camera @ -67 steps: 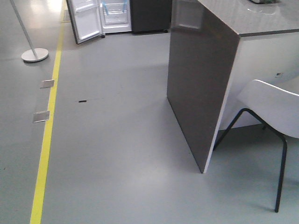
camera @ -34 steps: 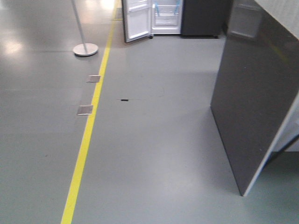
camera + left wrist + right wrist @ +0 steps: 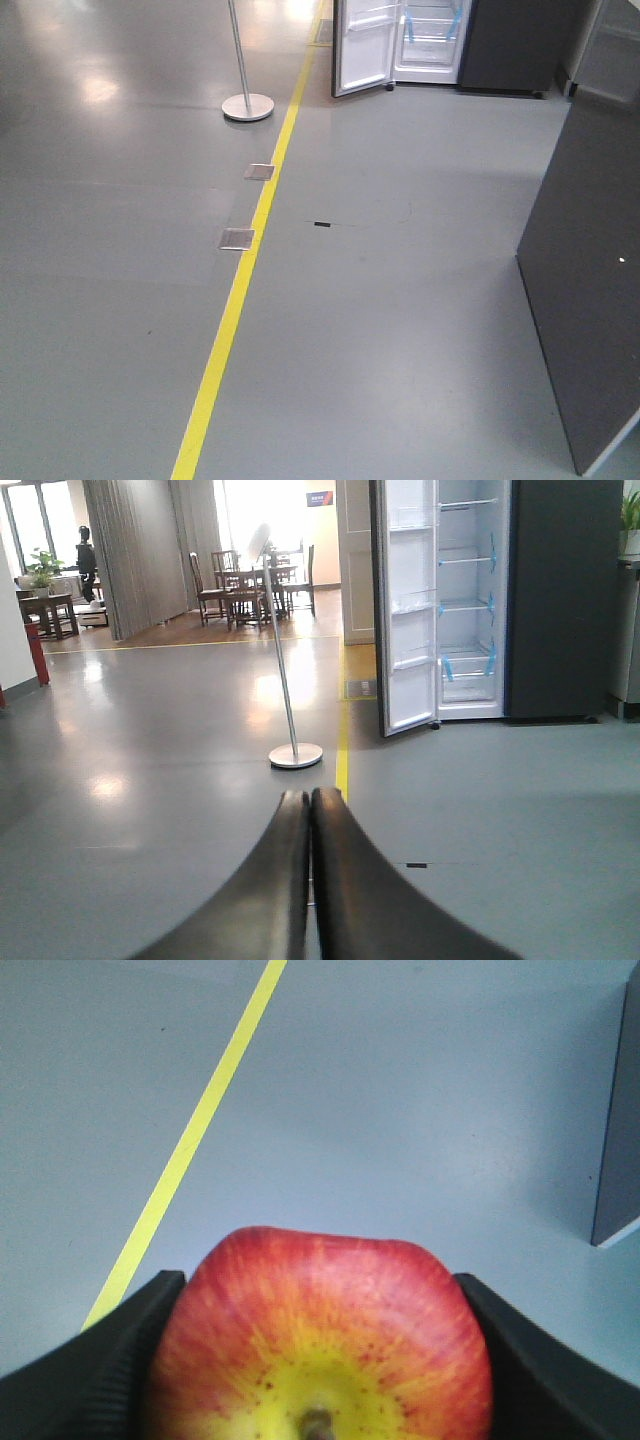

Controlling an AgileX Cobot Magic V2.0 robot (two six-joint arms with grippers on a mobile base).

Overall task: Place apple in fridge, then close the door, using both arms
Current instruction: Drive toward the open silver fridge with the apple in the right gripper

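A small round apple [image 3: 320,1345], red running to yellow around its stem dimple, sits clamped in your right black two-finger gripper [image 3: 318,1305], with one ribbed finger pressed to each flank. It hangs over the grey floor [image 3: 400,1110], well apart from its goal. The tall dark grey fridge [image 3: 560,600] stands far across the room with its narrow door [image 3: 405,610] swung wide, its white inner face showing (the shelves inside carry blue tape strips). This looks like the carrying stage, so your job now is transport. Hold the squeeze firm but no harder, since the smooth apple could roll free if jolted. Drive the base steadily toward the open compartment, staying alongside the yellow floor line [image 3: 245,280] and steering off the dark grey upright panel [image 3: 590,300] on your right. Your left black gripper [image 3: 310,798] points level and straight ahead toward the fridge, its fingers pressed together on nothing, so it is free for the door later. The right gripper appears tilted down toward the floor; bring it level before you reach for a shelf.
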